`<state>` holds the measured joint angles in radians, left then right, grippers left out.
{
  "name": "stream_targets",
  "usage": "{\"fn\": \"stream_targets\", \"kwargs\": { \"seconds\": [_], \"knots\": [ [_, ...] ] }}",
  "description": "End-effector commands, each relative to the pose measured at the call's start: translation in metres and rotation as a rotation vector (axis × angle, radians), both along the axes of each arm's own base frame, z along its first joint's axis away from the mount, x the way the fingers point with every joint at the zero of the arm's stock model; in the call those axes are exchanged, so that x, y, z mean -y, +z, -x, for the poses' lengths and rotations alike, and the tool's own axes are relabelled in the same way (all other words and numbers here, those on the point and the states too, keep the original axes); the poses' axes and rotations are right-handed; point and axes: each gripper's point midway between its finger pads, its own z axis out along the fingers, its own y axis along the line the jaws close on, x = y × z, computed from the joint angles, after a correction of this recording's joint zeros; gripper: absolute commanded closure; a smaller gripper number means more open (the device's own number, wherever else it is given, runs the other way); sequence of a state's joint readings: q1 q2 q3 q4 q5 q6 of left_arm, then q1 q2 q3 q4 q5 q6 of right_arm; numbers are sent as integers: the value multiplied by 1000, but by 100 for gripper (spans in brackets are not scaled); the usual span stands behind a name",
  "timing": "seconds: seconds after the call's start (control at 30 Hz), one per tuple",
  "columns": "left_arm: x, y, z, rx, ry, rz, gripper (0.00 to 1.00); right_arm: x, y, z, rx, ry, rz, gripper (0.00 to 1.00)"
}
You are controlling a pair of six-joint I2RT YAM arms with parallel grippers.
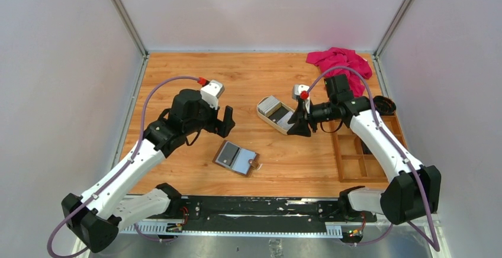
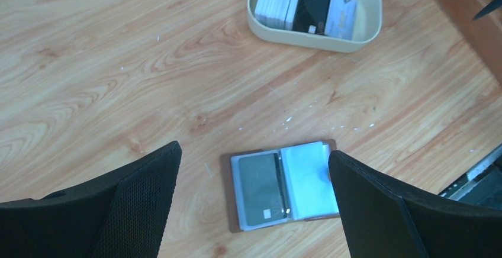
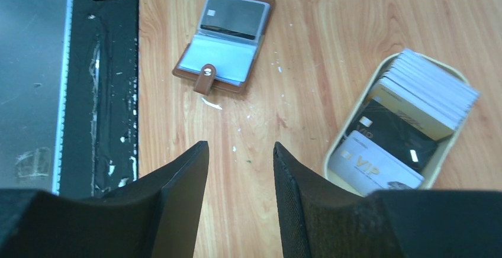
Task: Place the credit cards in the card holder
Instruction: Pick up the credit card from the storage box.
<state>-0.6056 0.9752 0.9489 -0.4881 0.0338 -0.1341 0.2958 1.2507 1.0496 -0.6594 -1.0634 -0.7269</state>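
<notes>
The thin plastic credit cards lie packed together in the cream oval tin tray. I judge that the right tool may pinch two at once, or push the light tray over the wooden bench instead of lifting one. This tool is half spread and holds nothing, just beside the tray at its 4 o'clock in the top view, while the left tool hangs fully spread and empty above the open brown leather card holder, which lies unheld at 7 o'clock from the tray.
</notes>
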Motion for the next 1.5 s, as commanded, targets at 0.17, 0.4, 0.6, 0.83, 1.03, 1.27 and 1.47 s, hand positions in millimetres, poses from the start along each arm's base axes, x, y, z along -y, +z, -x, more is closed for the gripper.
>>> {"fn": "stream_targets", "kwargs": {
  "seconds": [0.17,0.4,0.6,0.83,1.03,1.27,1.47],
  "knots": [
    [-28,-29,1,-14,30,-65,0,19,-5,-23,175,20,139,49],
    [-36,-27,3,16,59,-65,0,15,14,-58,115,-75,167,47],
    [-35,-28,4,12,47,-65,0,12,10,-68,10,-102,184,47],
    [-37,-27,4,18,52,-70,0,18,11,-64,18,-116,175,47],
    [-37,-31,3,9,53,-78,0,22,11,-62,-8,-129,126,45],
    [-41,-34,0,5,72,-93,0,27,9,-67,-40,-155,97,43],
    [-42,-38,-2,-9,74,-96,0,34,-4,-79,-99,-218,94,43]
  ]
}}
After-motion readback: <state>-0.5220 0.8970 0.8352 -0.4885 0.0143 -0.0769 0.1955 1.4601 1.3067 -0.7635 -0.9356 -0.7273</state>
